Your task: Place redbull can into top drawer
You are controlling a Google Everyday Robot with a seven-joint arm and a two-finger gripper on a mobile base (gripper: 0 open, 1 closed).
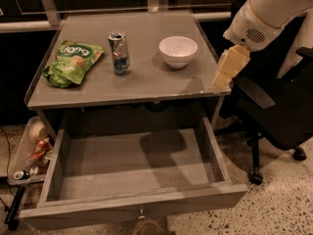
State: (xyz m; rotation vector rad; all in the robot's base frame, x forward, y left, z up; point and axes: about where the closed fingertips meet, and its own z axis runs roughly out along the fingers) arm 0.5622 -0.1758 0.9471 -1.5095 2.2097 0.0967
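The redbull can [119,52] stands upright on the grey tabletop [146,77], between a green snack bag and a white bowl. The top drawer [134,170] is pulled open below the tabletop, its flat bottom bare, with a small knob [142,212] on its front panel. My gripper [226,71] hangs from the white arm [266,13] at the tabletop's right edge, well to the right of the can and just right of the bowl. It holds nothing.
A green snack bag [72,62] lies at the tabletop's left. A white bowl [178,50] sits right of the can. A tray of litter with small crushed cans [30,153] hangs at lower left. A black office chair [279,111] stands at right.
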